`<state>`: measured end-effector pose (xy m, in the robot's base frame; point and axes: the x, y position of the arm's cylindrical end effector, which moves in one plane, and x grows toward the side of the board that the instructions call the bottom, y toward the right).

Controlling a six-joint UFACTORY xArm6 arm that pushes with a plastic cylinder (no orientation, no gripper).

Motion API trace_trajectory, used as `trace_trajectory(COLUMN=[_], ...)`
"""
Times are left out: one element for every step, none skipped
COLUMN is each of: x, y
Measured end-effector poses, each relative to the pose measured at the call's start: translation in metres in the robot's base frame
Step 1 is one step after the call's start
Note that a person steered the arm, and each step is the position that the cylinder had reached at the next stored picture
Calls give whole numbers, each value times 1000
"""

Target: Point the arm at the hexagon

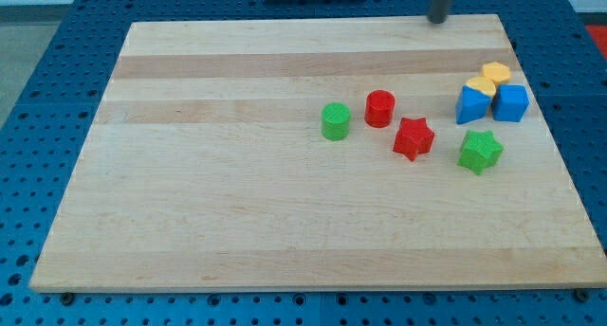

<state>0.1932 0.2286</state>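
Nearest the camera is a green star block [481,152], toward the right of a pale wooden board [237,222] that rests on a blue pegboard [57,80]. At ten o'clock from it sits a red star block [413,138]. A red round block [380,108] lies at eleven o'clock from that, with a green round block [335,121] just beside it at eight o'clock.

Farther back, near the board's right edge, four blocks huddle together, touching or nearly so: a blue wedge-shaped block [472,105], a blue cube [510,103], a yellow rounded block [480,85], and behind them a yellow block [495,73] with an angled outline. That last one is probably the hexagon, though it is small and its sides are hard to count. Its flat top is a warm orange-yellow.

My tip [437,21] shows as a blurred dark rod at the board's far edge, well apart from every block. The arm carries no pincer, only this rod, and it holds nothing.

The approach looks barely begun. The hexagon lies at about four o'clock from my tip, so the next move calls for a slide that way, stopping beside it without nudging its neighbours.
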Motion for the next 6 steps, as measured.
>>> trace_trajectory(x=[11,19,52,95,115,115], y=[92,116,117,116,91,18])
